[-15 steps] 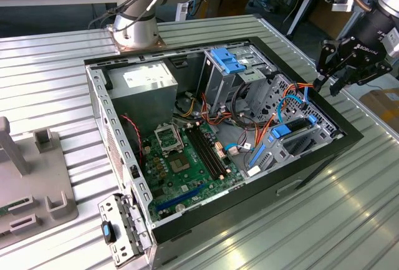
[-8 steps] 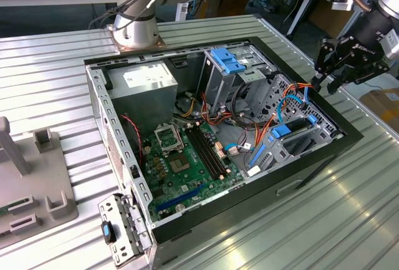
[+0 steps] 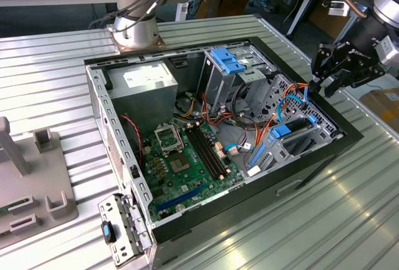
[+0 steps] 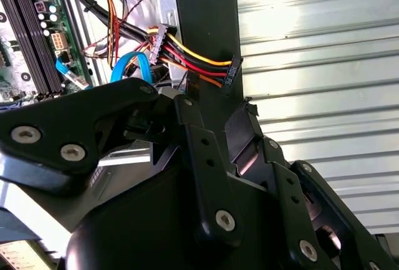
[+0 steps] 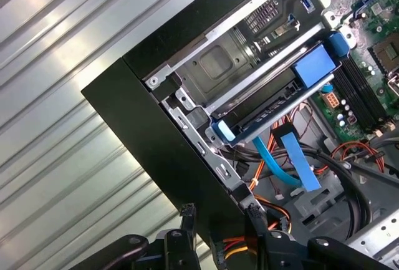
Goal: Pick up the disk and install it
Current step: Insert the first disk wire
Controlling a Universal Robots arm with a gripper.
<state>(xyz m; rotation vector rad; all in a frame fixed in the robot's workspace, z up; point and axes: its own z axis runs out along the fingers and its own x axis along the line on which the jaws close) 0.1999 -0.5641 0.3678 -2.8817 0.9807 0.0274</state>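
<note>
The disk point(image 5: 268, 105) lies seated in its drive bay point(image 5: 218, 64) — apparently installed. The end effector point(image 3: 324, 86) hangs nearby, partly open and empty.

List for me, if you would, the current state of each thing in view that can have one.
Computer case: lying on its side, side panel off, interior open.
Disk: lying in the drive cage, in its blue carrier.
Gripper: jaws apart, holding nothing, at the case's rim.
Blue flap: raised upright.
Processor socket: bare, no cooler on it.
</note>
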